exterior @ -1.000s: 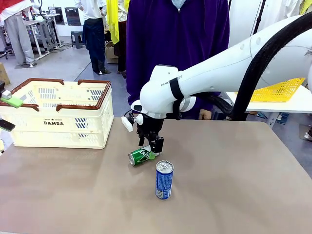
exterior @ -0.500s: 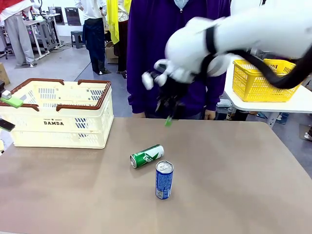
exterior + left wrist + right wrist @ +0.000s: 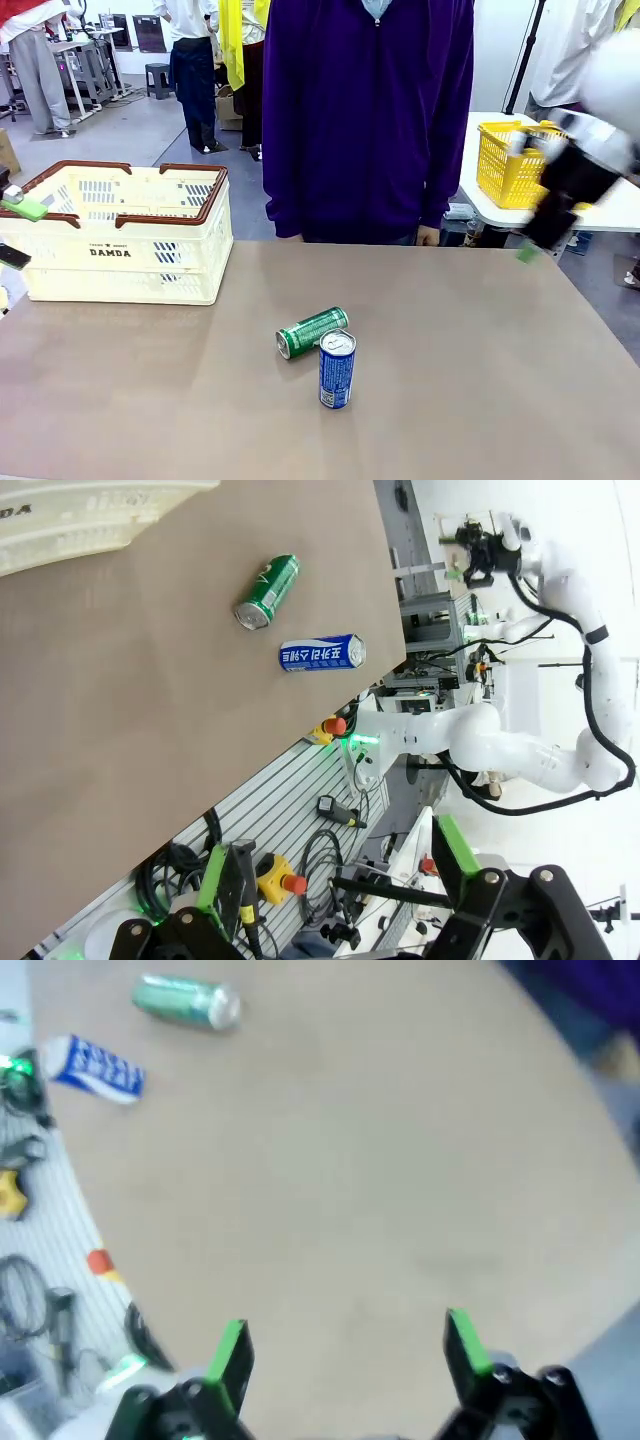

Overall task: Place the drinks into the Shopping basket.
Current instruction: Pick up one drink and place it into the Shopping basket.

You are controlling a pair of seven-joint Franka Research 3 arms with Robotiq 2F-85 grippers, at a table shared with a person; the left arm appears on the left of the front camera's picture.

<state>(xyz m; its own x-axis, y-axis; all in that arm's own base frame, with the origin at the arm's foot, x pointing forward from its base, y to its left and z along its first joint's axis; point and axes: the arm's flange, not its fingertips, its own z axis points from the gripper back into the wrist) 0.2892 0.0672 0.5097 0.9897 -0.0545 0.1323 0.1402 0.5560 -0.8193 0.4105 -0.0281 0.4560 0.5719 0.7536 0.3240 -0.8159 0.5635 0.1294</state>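
Finds the left gripper [image 3: 335, 880] well left of the blue can [image 3: 337, 369], fingers spread wide with nothing between. Sees the Shopping basket [image 3: 120, 235] far left of that can too, standing on the table [image 3: 480, 380]. Notes the green can [image 3: 312, 332] lying on its side just behind and left of the upright blue can, close but apart. Catches the right gripper [image 3: 348, 1350], blurred, raised well right of the blue can, fingers spread, gripping nothing.
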